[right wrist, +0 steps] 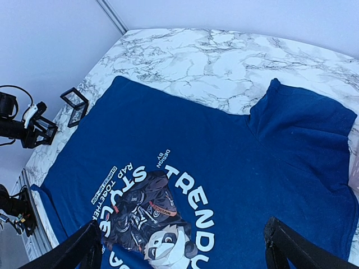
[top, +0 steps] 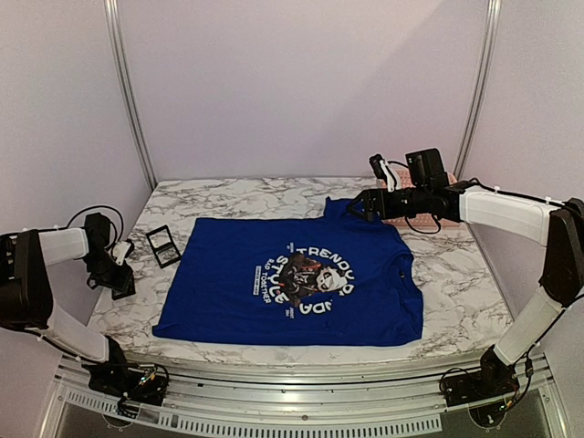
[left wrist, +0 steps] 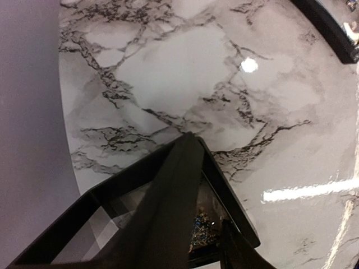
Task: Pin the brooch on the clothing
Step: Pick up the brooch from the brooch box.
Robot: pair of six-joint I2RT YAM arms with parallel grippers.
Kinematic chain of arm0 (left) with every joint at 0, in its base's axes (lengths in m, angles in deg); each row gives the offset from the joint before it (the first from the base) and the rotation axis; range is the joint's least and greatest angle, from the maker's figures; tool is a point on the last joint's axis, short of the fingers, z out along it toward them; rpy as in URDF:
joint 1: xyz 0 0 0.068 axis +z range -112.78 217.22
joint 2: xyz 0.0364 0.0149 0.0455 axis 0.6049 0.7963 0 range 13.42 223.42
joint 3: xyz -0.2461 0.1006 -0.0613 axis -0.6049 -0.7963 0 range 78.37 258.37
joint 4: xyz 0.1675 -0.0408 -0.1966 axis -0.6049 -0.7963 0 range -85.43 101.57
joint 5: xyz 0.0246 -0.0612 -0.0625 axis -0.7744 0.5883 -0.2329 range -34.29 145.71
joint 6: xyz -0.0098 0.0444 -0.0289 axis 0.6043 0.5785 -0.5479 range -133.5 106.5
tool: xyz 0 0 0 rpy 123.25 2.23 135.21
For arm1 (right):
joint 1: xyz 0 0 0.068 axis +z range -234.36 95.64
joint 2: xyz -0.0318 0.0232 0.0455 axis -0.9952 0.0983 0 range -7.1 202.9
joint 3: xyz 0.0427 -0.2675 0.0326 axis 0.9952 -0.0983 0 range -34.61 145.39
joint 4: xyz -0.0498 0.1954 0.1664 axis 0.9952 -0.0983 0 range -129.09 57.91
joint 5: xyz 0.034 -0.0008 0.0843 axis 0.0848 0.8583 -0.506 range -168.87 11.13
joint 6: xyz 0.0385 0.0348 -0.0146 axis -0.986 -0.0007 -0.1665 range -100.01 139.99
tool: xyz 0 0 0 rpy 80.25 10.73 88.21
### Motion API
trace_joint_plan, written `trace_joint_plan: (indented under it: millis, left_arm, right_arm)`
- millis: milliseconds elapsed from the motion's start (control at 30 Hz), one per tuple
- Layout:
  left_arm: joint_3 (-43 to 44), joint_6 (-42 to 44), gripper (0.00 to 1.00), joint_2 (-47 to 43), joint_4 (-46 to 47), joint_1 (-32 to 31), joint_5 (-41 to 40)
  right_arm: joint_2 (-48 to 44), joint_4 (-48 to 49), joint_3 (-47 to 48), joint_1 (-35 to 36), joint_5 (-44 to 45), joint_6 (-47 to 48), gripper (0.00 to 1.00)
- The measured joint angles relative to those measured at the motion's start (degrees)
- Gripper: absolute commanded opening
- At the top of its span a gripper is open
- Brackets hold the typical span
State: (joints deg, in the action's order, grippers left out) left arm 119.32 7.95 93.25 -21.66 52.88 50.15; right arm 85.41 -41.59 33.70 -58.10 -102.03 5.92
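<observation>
A blue shirt lies flat in the middle of a marble table, with its round print facing up. Your right gripper hovers over the sleeve near the far right corner. Its fingers are wide apart and nothing is between them.

Your left gripper is low at the left edge, over a small black box. A second black frame sits just beside it, toward the shirt. In the left wrist view, something small glitters inside the box. It is probably the brooch, though it is too small to be sure. That view does not show whether the left jaws are apart or closed on anything.

The risks lie mostly on the left side:
- **Wrong grip:** the brooch is tiny and sits close to the box wall, so you could close on the rim instead.
- **Box pushed off:** a push could slide the light box toward the left edge and off the table.
- **Brooch slipping:** a shallow pinch may let the brooch twist or drop on the way across.
- **Cloth lifting:** at the shirt, the thin cloth will likely lift or bunch under the pin unless your right gripper holds it down.
</observation>
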Motion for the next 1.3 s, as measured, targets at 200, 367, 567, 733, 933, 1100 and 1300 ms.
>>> trace_joint_plan:
  millis: [200, 367, 567, 733, 933, 1100, 1300]
  left_arm:
    - [0.0, 0.7, 0.35, -0.1, -0.2, 0.0, 1.0]
    - [-0.2, 1.0, 0.3, -1.9, -2.3, 0.0, 1.3]
    - [-0.2, 1.5, 0.27, -4.1, -5.6, 0.0, 0.9]
    - [1.4, 2.1, 0.27, -6.1, -9.6, 0.0, 1.7]
    - [5.9, 3.3, 0.25, -9.8, -15.7, -1.7, 7.6]
    - [9.5, 4.2, 0.25, -12.7, -21.1, -10.6, 11.3]
    - [21.5, 4.7, 0.24, -11.1, -27.3, -20.9, 16.1]
  right_arm:
    - [-0.1, -0.4, 0.0, 0.0, 0.0, 0.0, 0.99]
    - [-0.2, -0.5, 0.0, 0.0, 0.0, 0.0, 0.99]
    - [-0.2, -0.5, 0.0, 0.0, 0.0, 0.0, 0.99]
    - [-0.2, -0.6, 0.0, 0.0, 0.0, 0.0, 0.99]
    - [-0.4, -0.9, 0.0, 0.0, -1.1, 0.0, 0.99]
    - [-1.8, -0.8, 0.0, 0.5, -3.3, 0.7, 0.99]
    - [-5.7, 1.6, -0.5, 2.3, -8.3, 4.2, 0.99]
